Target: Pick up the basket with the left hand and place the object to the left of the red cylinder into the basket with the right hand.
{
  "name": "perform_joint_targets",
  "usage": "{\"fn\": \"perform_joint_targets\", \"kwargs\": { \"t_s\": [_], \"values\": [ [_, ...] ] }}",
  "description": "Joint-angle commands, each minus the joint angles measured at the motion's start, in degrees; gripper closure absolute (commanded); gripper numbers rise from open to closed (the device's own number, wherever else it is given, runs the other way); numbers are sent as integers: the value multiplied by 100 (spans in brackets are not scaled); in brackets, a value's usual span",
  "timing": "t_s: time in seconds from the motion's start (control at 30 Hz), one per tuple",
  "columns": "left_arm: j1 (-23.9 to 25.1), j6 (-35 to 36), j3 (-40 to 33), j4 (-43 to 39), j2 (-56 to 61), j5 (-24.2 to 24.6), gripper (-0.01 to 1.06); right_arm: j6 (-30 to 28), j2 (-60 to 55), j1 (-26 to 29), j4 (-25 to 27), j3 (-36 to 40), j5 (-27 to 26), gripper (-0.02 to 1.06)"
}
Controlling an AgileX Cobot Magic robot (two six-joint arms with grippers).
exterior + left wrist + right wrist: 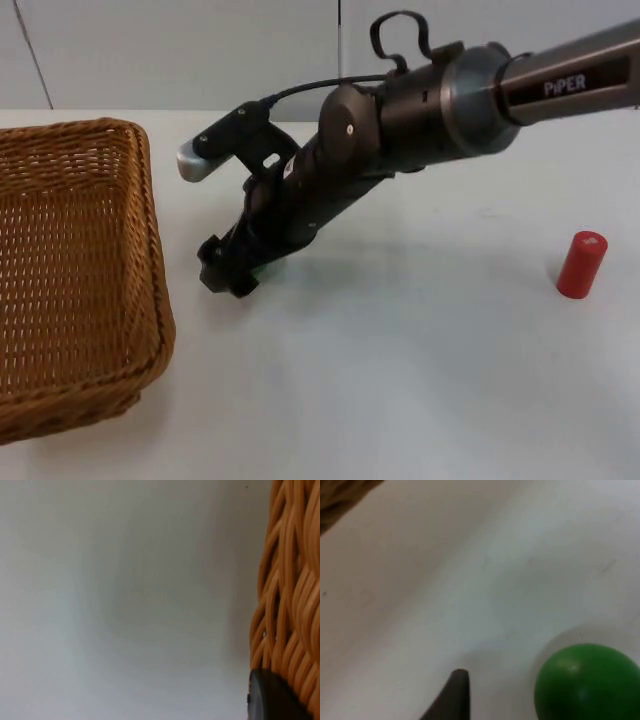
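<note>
white tabletop runs back to a grey wall. from above, the wicker basket (70, 270) sits empty at the left, the red cylinder (582, 264) well apart at the right; the right gripper (228, 270) is lowered between them, jaws hard to read. the left wrist view shows basket weave (292, 600) close by. the right wrist view shows a green ball (587, 682) just beside a fingertip (456, 695); it looks light, smooth, apt to roll, so grip across its middle.
</note>
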State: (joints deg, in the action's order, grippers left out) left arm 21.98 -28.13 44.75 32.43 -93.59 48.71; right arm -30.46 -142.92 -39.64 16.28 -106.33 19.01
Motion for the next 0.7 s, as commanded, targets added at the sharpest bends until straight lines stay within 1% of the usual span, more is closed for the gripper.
{"fn": "perform_joint_targets", "kwargs": {
  "t_s": [0.0,0.03,0.13,0.2,0.23,0.27,0.33,0.37,0.4,0.5,0.53,0.67],
  "values": [
    [13,-51,-5,153,67,22,105,55,-10,-34,63,-52,-232,20],
    [13,-51,-5,153,67,22,105,55,-10,-34,63,-52,-232,20],
    [13,-51,-5,153,67,10,105,236,-47,-34,52,-52,-218,35],
    [13,-51,-5,153,67,10,105,314,-47,-23,52,-52,-159,60],
    [13,-51,-5,153,67,10,105,314,-47,-23,52,-52,-159,60],
    [13,-51,-5,153,67,10,105,376,-6,-23,52,-52,-125,72],
    [13,-51,-5,163,67,0,105,416,90,-23,52,-52,-74,98],
    [13,-51,-5,163,67,0,105,416,90,-23,52,-52,-74,98],
    [13,-51,-5,163,67,0,105,430,188,-23,52,-52,7,104],
    [13,-51,-5,163,67,0,105,431,711,5,30,-52,660,105],
    [13,-51,-5,163,67,0,105,431,711,5,30,-52,660,105],
    [13,-51,-5,163,67,0,105,431,1586,109,14,-52,1755,105]
  ]
}}
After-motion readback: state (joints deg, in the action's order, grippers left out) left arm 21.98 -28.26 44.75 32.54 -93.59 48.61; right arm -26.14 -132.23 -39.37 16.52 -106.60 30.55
